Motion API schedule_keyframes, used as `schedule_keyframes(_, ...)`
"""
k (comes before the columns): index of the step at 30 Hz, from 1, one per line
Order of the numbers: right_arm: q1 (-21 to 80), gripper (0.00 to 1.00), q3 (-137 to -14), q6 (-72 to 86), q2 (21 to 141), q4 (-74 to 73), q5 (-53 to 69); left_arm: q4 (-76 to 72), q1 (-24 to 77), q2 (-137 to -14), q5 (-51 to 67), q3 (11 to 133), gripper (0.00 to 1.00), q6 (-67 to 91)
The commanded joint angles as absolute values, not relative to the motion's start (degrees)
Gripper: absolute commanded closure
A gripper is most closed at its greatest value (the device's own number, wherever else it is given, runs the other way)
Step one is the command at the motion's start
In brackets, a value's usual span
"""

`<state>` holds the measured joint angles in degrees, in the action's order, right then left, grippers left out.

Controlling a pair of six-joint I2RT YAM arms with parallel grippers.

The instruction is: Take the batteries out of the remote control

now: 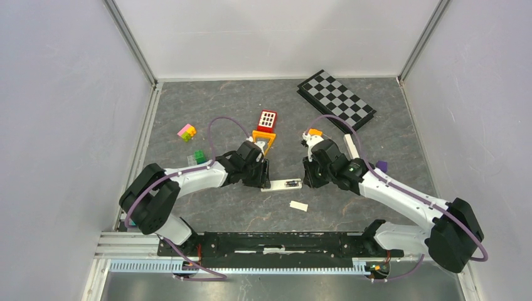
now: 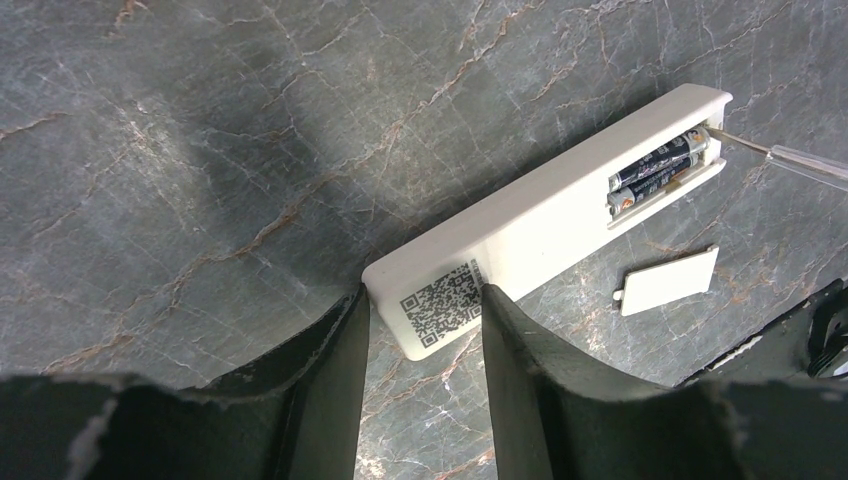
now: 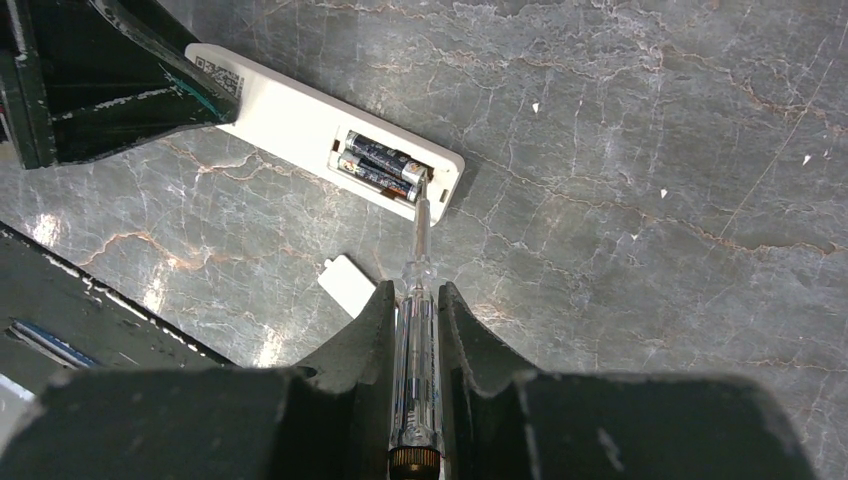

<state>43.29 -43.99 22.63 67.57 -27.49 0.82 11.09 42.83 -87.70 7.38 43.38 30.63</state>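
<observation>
The white remote control (image 2: 540, 215) lies face down on the grey marble table, its battery bay open. Two batteries (image 2: 655, 170) sit side by side in the bay, dark with metallic ends. My left gripper (image 2: 425, 295) is part open around the remote's QR-code end, a finger at each long side. My right gripper (image 3: 417, 290) is shut on a clear-handled screwdriver (image 3: 418, 330). The screwdriver's thin tip touches the end of the batteries (image 3: 380, 160) at the bay's end wall. In the top view both grippers (image 1: 263, 179) (image 1: 307, 175) flank the remote (image 1: 282, 184).
The loose white battery cover (image 2: 668, 281) lies on the table just near of the remote. A folded chessboard (image 1: 336, 99) sits at the back right. A red toy (image 1: 267, 120) and coloured bricks (image 1: 186, 132) lie behind the left arm. A purple piece (image 1: 381, 167) is beside the right arm.
</observation>
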Motion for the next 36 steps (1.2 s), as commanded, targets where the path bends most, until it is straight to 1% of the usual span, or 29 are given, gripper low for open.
schedule_keyframes(1, 44.56, 1.0, -44.25, 25.11, 65.62, -17.55, 14.91, 10.24, 43.77, -89.93, 6.15, 44.52, 0.5, 30.89)
schedule_keyframes(12, 43.49, 1.0, -43.39, 25.69, 64.7, -17.06, 12.36, 10.79, 43.77, -90.62, 6.35, 45.23, 0.49, 30.23)
schedule_keyframes(20, 40.55, 1.0, -43.65, 27.05, 65.44, -14.69, 14.62, 11.24, 43.75, -90.7, 6.38, 45.64, 0.49, 30.04)
schedule_keyframes(24, 39.28, 1.0, -42.91, 27.54, 65.57, -14.01, 13.8, 11.51, 43.77, -90.53, 6.29, 45.74, 0.49, 30.05)
schedule_keyframes(30, 38.14, 1.0, -41.69, 27.84, 65.26, -14.06, 9.5, 11.68, 43.77, -90.66, 6.46, 45.88, 0.48, 29.97)
schedule_keyframes(36, 38.14, 1.0, -39.75, 24.22, 62.68, -14.54, 13.63, 11.87, 43.77, -90.32, 6.85, 46.01, 0.47, 29.73)
